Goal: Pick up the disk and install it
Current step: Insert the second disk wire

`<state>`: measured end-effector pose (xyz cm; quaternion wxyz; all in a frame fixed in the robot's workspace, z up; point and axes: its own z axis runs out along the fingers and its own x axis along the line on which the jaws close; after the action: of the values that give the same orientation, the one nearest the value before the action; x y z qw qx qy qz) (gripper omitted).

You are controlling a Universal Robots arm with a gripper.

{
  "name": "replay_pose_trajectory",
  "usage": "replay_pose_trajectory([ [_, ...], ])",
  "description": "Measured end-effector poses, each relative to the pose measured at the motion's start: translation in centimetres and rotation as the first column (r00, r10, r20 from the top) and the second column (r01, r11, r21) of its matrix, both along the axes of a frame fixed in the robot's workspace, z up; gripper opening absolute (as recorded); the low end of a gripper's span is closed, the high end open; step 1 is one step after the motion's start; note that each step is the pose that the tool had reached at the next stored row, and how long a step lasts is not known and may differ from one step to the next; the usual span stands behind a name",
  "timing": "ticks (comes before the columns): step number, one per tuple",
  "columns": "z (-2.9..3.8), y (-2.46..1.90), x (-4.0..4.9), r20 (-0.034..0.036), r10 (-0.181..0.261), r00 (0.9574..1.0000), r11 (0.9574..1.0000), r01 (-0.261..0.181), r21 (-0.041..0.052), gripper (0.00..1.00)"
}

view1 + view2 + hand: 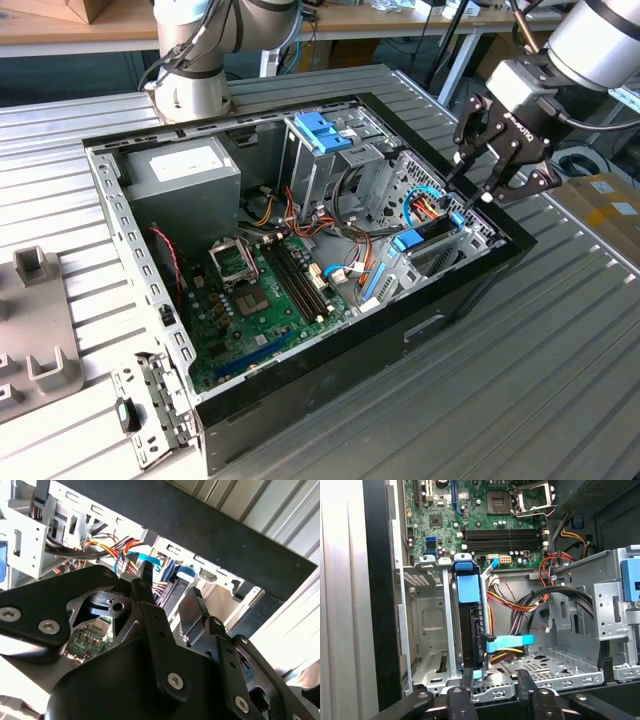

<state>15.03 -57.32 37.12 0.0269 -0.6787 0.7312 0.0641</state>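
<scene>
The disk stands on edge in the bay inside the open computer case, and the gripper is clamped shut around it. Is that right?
Not quite. The disk does stand on edge in the bay of the open case, but the gripper is open and holds nothing, poised just above it, as the exterior view shows.

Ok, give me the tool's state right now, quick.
Tool: open, holding nothing, poised just above the disk that stands on edge in its bay.

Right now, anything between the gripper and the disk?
In the exterior view the gripper hangs open just above the disk, which stands on edge in its bay. In the first wrist view nothing lies between the fingertips and the disk.
</scene>
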Motion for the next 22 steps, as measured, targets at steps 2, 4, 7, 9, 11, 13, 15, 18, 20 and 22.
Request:
replay_pose_trajectory([
  [2, 0.0, 0.0, -0.29, 0.0001, 0.0, 1.0, 1.0, 0.0, 0.0, 0.48],
  [4, 0.0, 0.0, -0.59, 0.0001, 0.0, 1.0, 1.0, 0.0, -0.0001, 0.48],
  [7, -0.01, -0.01, -1.07, 0.0002, 0.0, 1.0, 1.0, 0.0, 0.0, 0.48],
  [9, 0.0, 0.0, -1.22, 0.0002, 0.0, 1.0, 1.0, 0.0, -0.0001, 0.48],
  [11, 0.01, 0.0, -1.49, 0.0002, 0.0, 1.0, 1.0, 0.0, -0.0002, 0.48],
  [13, 0.0, 0.0, -1.75, 0.0002, 0.0, 1.0, 1.0, 0.0, 0.0, 0.48],
  [15, -0.01, -0.01, -1.88, 0.0002, 0.0, 1.0, 1.0, 0.0, -0.0001, 0.48],
  [18, -0.1, -0.04, -1.93, 0.0002, 0.0, 1.0, 1.0, 0.0, -0.0003, 0.48],
  [20, -0.15, -0.07, -2.02, 0.0002, 0.0, 1.0, 1.0, 0.0, -0.0005, 0.48],
  [22, -0.19, -0.09, -2.16, 0.0002, 0.0, 1.0, 1.0, 0.0, -0.0006, 0.48],
])
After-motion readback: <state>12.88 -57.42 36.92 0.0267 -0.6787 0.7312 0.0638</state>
